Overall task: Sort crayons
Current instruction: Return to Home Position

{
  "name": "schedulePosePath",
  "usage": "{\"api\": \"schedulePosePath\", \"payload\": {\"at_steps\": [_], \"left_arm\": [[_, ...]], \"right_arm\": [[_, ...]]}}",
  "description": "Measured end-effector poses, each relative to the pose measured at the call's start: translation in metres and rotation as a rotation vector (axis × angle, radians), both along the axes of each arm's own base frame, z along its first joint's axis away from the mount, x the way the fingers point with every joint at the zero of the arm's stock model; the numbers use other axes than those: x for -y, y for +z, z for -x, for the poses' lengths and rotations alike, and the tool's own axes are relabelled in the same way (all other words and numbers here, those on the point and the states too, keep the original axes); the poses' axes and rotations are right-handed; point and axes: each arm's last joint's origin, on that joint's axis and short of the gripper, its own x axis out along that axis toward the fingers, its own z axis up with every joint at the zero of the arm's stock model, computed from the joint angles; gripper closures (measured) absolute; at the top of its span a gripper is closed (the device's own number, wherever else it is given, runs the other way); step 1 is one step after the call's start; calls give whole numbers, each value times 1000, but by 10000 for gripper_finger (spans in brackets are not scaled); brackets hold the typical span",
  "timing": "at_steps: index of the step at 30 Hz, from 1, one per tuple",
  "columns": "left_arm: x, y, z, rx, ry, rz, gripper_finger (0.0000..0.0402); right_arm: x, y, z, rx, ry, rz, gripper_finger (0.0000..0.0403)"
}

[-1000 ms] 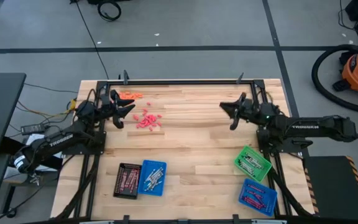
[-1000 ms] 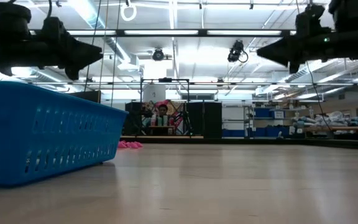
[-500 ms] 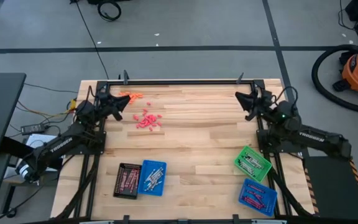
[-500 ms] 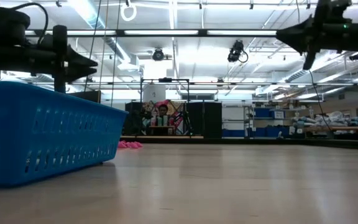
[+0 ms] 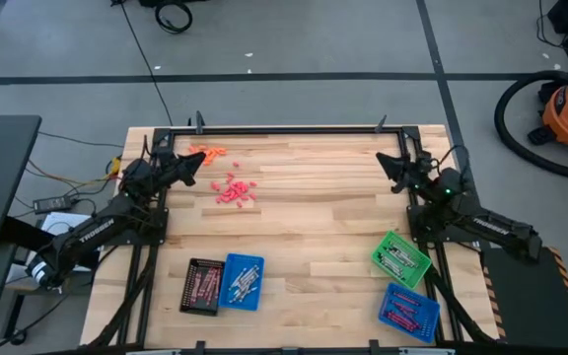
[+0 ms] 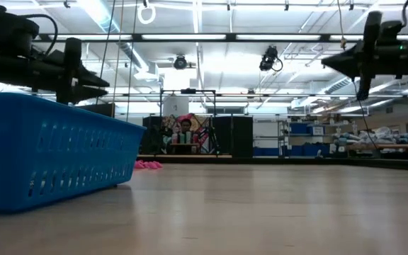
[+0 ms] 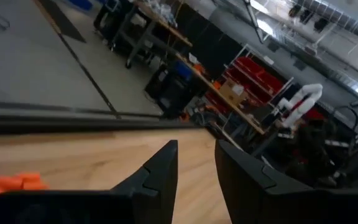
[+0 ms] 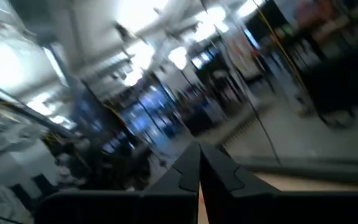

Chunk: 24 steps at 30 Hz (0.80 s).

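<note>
While both dark arms hang drawn back over the far corners of the wooden table (image 5: 314, 212), the left tool (image 5: 195, 166) hovers released, a clear gap showing between its fingers (image 7: 160, 174). The right tool (image 5: 388, 161) is clenched on nothing, its fingers (image 8: 185, 171) pressed together. Well in front of the left tool, at the table's near edge, a black tray (image 5: 185, 288) and a blue tray (image 5: 261, 281) sit just beside each other. In front of the right tool, beside its arm, stand a green tray (image 5: 376, 258) and a second blue tray (image 5: 387, 308). All four trays hold sorted crayons (image 5: 203, 284). Loose red-pink crayons (image 5: 233, 189) lie scattered near the left tool, on the side toward the right tool, and a few orange crayons (image 5: 205, 151) lie just beside the left tool's tips.
</note>
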Motion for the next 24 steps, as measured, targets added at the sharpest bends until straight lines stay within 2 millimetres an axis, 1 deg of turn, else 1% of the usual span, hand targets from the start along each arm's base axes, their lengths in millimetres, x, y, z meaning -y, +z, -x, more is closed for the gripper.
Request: {"api": "schedulePosePath", "payload": {"at_steps": [2, 5, 10, 13, 16, 19, 24], "left_arm": [[1, -4, -1, -22, -16, 30, 286], [2, -9, -2, -65, -27, 73, 286], [2, -16, -1, -124, 20, 113, 286], [2, -21, 0, -247, 32, 41, 286], [3, -26, 1, -368, 13, -40, 285], [3, -26, 1, -396, 8, -76, 285], [3, -26, 1, -393, 9, -73, 285]], "right_arm": [[1, -5, -1, -31, -13, -46, 392], [1, -3, -1, -19, -21, -27, 393], [1, -6, -1, -57, -28, -24, 387], [2, -8, -2, -118, -41, 11, 384], [2, -14, -3, -280, -80, 151, 384], [2, -15, -3, -358, -103, 249, 385], [2, -14, -3, -358, -106, 263, 386]]}}
